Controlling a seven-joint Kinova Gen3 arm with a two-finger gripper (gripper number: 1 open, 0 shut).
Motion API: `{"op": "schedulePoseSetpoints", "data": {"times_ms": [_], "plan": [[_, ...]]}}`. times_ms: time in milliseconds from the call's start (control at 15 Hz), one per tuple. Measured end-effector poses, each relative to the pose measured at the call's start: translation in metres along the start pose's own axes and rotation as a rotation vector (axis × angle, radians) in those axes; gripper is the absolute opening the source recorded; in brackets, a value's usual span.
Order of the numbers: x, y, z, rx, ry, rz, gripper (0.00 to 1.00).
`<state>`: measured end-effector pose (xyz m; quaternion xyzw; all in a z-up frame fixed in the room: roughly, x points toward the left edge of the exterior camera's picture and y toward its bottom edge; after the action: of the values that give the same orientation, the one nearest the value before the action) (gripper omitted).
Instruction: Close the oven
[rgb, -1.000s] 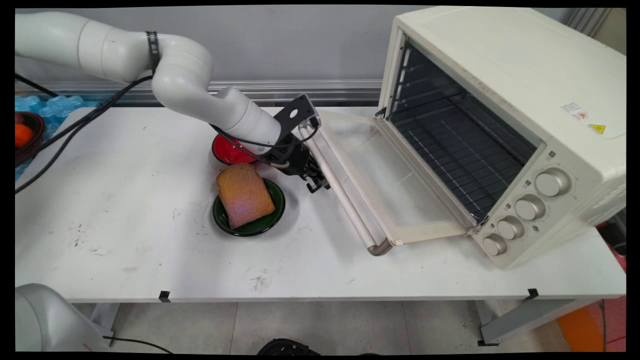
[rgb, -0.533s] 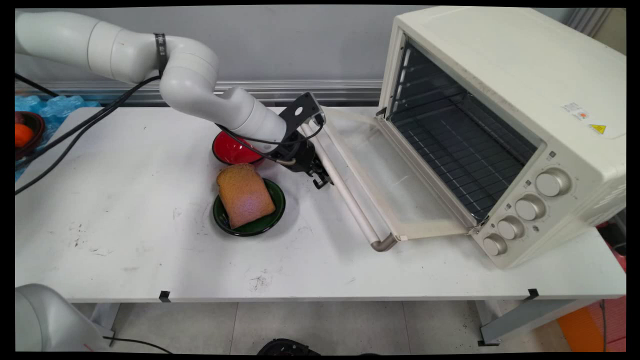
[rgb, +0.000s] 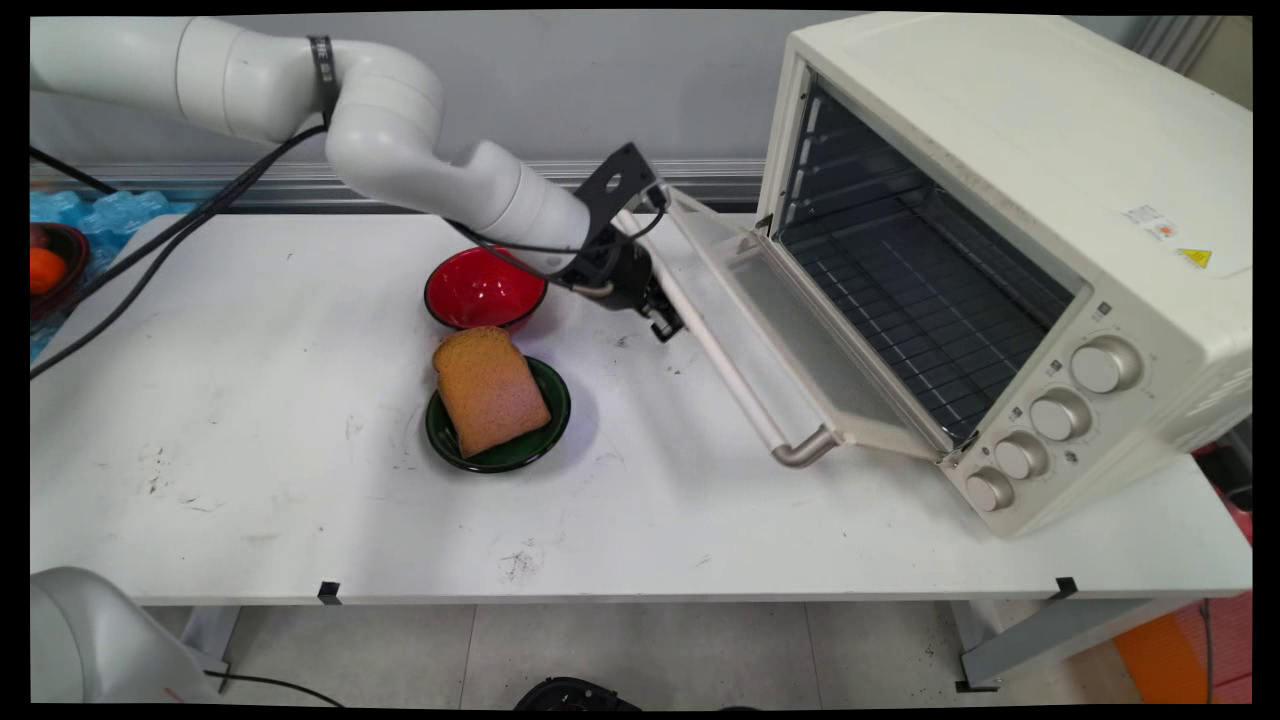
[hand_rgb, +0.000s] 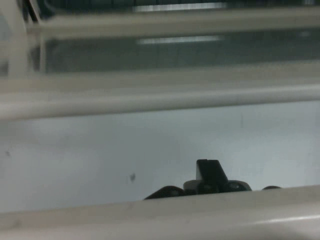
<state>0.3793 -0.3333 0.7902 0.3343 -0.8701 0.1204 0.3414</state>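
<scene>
Pressing against the handle bar (rgb: 735, 375) of the toaster oven's door (rgb: 800, 340), the claw (rgb: 664, 322) sits near the bar's middle, on the side away from the oven (rgb: 1010, 250). The claw is closed: in the hand view only one black fingertip (hand_rgb: 210, 172) shows between two pale bars. The door stands partly raised, tilted up from the worktop (rgb: 300, 500), with the oven cavity and its wire racks exposed. Left of the door, a red bowl (rgb: 484, 290) sits nearest the claw, just beside the arm's wrist. In front of that bowl, a green plate (rgb: 545, 420) carries a slice of brown bread (rgb: 488, 388) lying tilted across it.
</scene>
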Motion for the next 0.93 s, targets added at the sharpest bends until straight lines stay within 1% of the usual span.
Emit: {"op": "schedulePoseSetpoints", "data": {"times_ms": [933], "plan": [[0.084,-0.005,-0.017,0.028,0.186,0.039,0.00]]}}
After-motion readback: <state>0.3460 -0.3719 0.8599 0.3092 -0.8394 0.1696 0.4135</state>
